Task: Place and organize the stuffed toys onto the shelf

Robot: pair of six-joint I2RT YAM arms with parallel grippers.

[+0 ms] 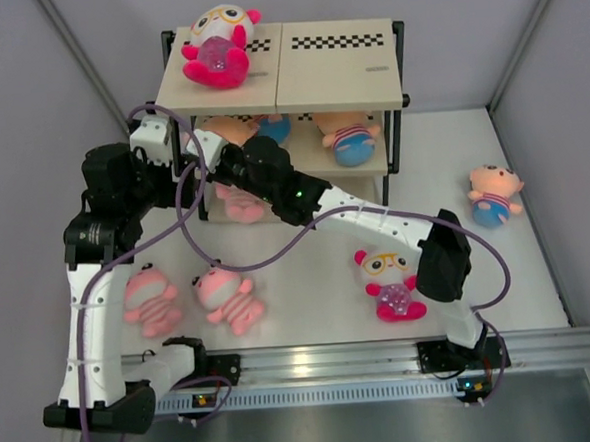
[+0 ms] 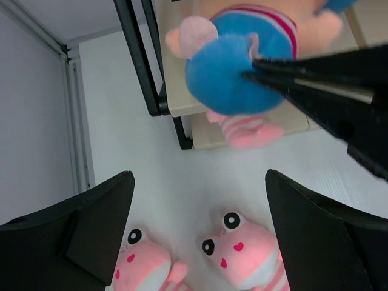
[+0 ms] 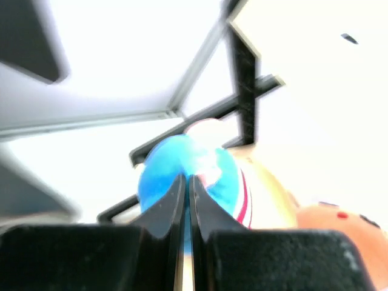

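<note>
Two grippers are up at the shelf [image 1: 338, 73] for us: our right gripper [image 3: 187, 179] is clenched on the blue bottom of a peach toy [image 2: 230, 79] at the left end of the middle tier, and our left gripper [image 2: 199, 176] hangs just beside it, jaws wide apart, gripping nothing. Below it, two pink striped toys [image 2: 239, 257] lie face-up on the table [image 1: 311, 310]

A white surface [image 1: 309, 290] sits boxed in by plain grey panels: the left wall [image 1: 16, 88], the back wall [image 1: 443, 12] and the right wall [image 1: 571, 144]. A silvery metal rail [image 1: 324, 360] runs along the near edge, with a bright glare on it.
</note>
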